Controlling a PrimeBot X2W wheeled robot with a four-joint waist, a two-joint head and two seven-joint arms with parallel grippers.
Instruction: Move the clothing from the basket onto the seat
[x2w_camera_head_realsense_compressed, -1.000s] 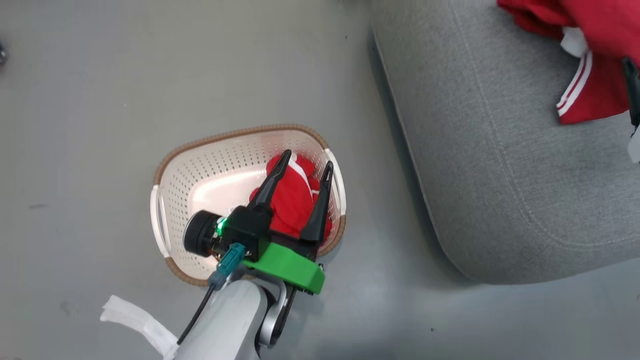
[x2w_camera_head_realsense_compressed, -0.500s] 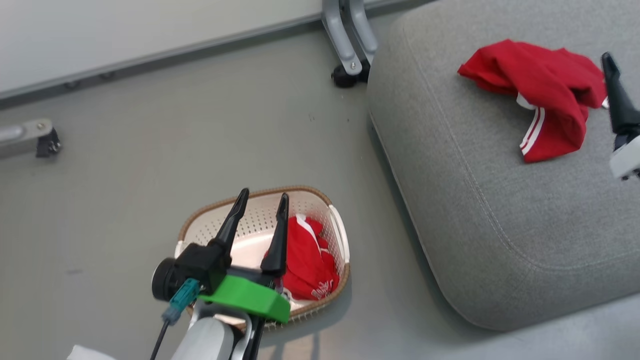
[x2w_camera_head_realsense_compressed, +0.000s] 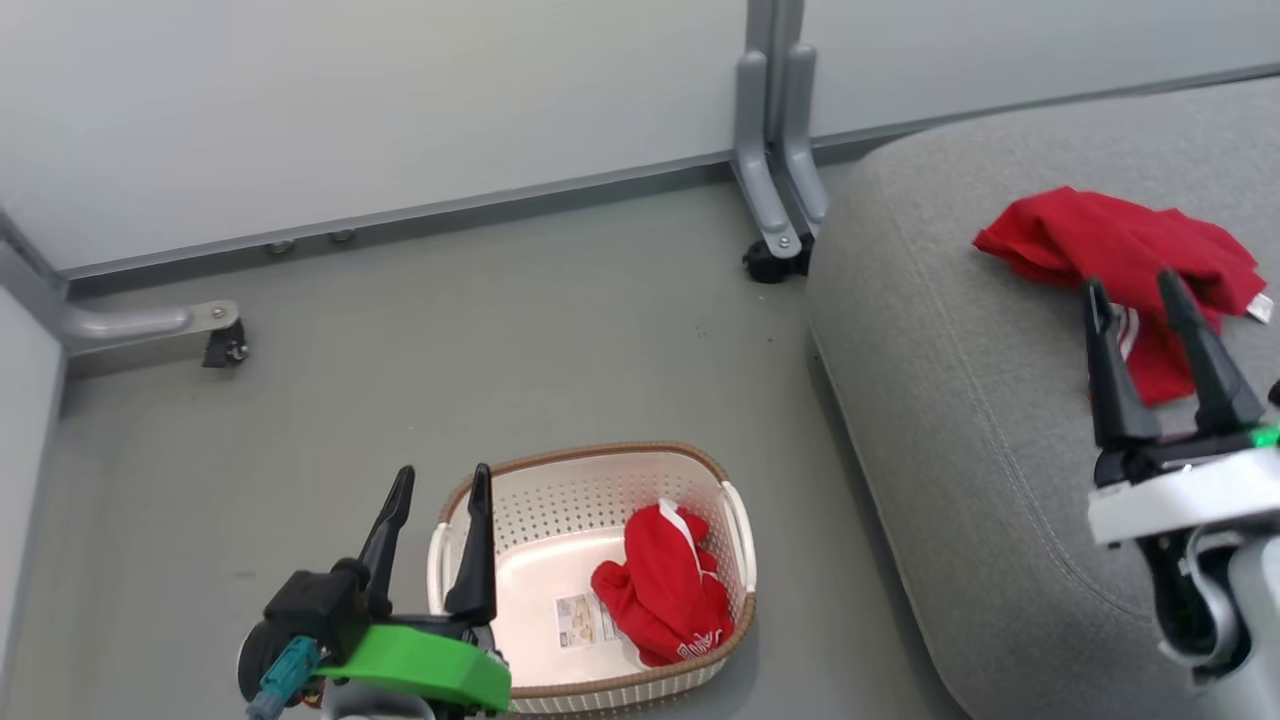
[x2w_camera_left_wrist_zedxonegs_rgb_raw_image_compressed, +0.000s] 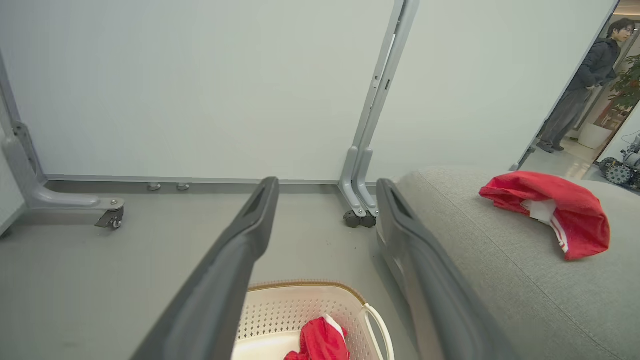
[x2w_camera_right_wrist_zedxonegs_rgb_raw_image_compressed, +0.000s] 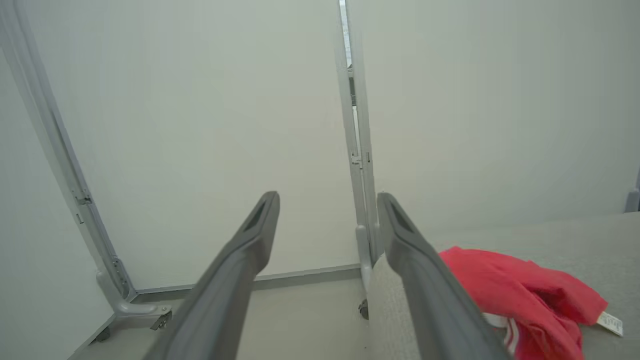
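One red garment (x2w_camera_head_realsense_compressed: 665, 595) with white trim lies bunched in the right half of the cream basket (x2w_camera_head_realsense_compressed: 590, 465) on the floor. A second red garment (x2w_camera_head_realsense_compressed: 1120, 250) lies crumpled on the grey seat (x2w_camera_head_realsense_compressed: 960, 400) at the right. My left gripper (x2w_camera_head_realsense_compressed: 440, 480) stands open and empty above the basket's left rim, fingers pointing forward. My right gripper (x2w_camera_head_realsense_compressed: 1135, 285) is open and empty over the seat, just in front of the garment there. The left wrist view shows the basket (x2w_camera_left_wrist_zedxonegs_rgb_raw_image_compressed: 310, 300), its red garment (x2w_camera_left_wrist_zedxonegs_rgb_raw_image_compressed: 320, 342) and the seat's garment (x2w_camera_left_wrist_zedxonegs_rgb_raw_image_compressed: 555, 210). The right wrist view shows the seat's garment (x2w_camera_right_wrist_zedxonegs_rgb_raw_image_compressed: 520, 295).
White partition panels (x2w_camera_head_realsense_compressed: 380, 110) on wheeled grey feet (x2w_camera_head_realsense_compressed: 770, 250) stand behind the basket and seat. Another caster foot (x2w_camera_head_realsense_compressed: 150, 335) sits at the left. A person (x2w_camera_left_wrist_zedxonegs_rgb_raw_image_compressed: 580, 90) stands far off at the right beyond a panel. Grey floor (x2w_camera_head_realsense_compressed: 500, 330) surrounds the basket.
The head camera has tilted up, bringing the partitions into view. My left gripper has lifted out of the basket and shifted left, empty. My right gripper has come further into view over the seat.
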